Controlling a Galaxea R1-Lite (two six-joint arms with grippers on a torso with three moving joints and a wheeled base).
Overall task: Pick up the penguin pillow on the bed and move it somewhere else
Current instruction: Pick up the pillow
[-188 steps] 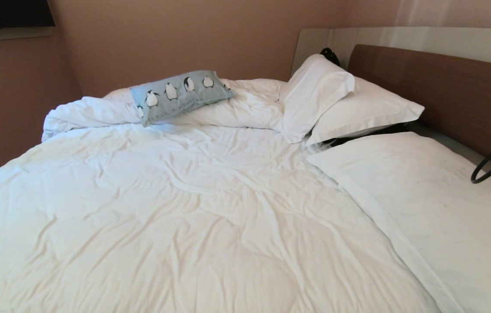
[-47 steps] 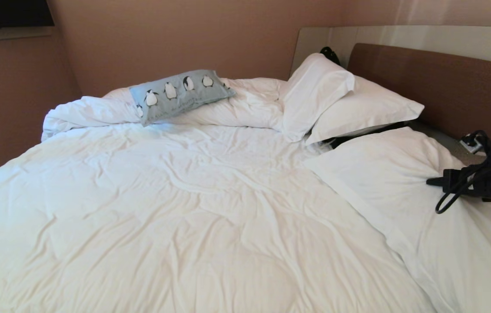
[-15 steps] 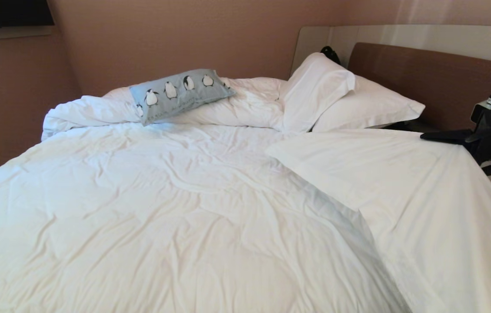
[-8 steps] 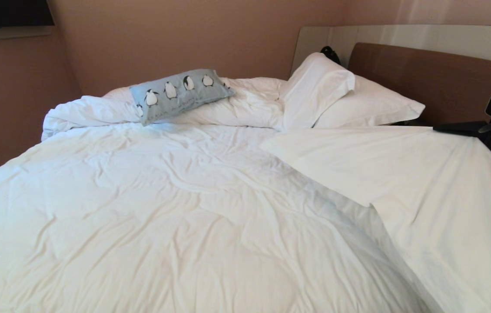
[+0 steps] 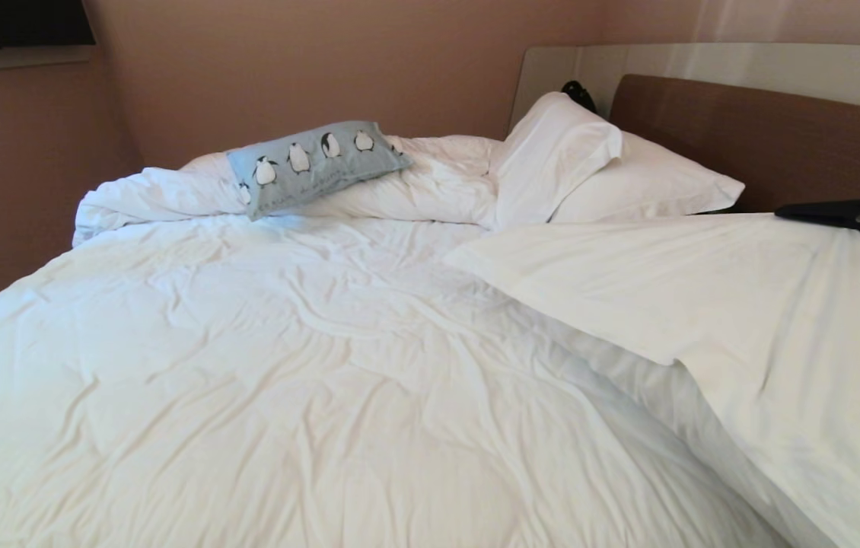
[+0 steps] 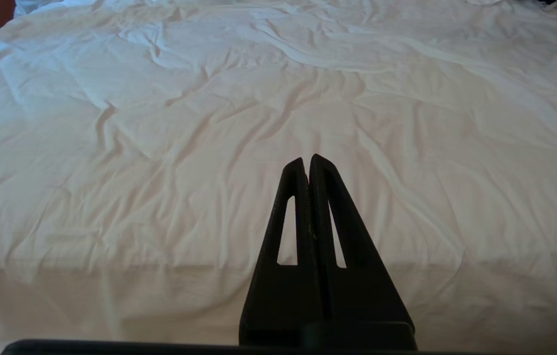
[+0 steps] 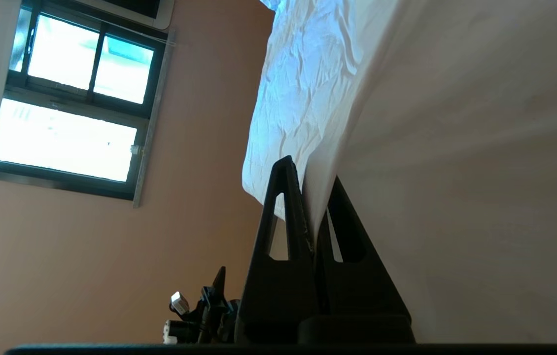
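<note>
The penguin pillow (image 5: 316, 167), light blue with a row of penguins, lies on the rolled-up duvet at the far left of the bed (image 5: 285, 365), with no gripper near it. At the right edge of the head view, my right gripper (image 5: 788, 214) is shut on the edge of a large white pillow (image 5: 704, 289) and holds that side up off the bed. In the right wrist view, the white pillow's cloth (image 7: 456, 148) runs between the jaws of the right gripper (image 7: 308, 177). My left gripper (image 6: 307, 160) is shut and empty, low over the near duvet.
Two more white pillows (image 5: 552, 160) (image 5: 651, 190) lean against the brown headboard (image 5: 750, 144). A black object (image 5: 574, 93) shows behind them. A pink wall runs along the bed's far side. The right wrist view also shows a window (image 7: 71, 98).
My right gripper has moved right and slightly up with the white pillow's edge, lifting that pillow further. The penguin pillow and the left gripper have not moved.
</note>
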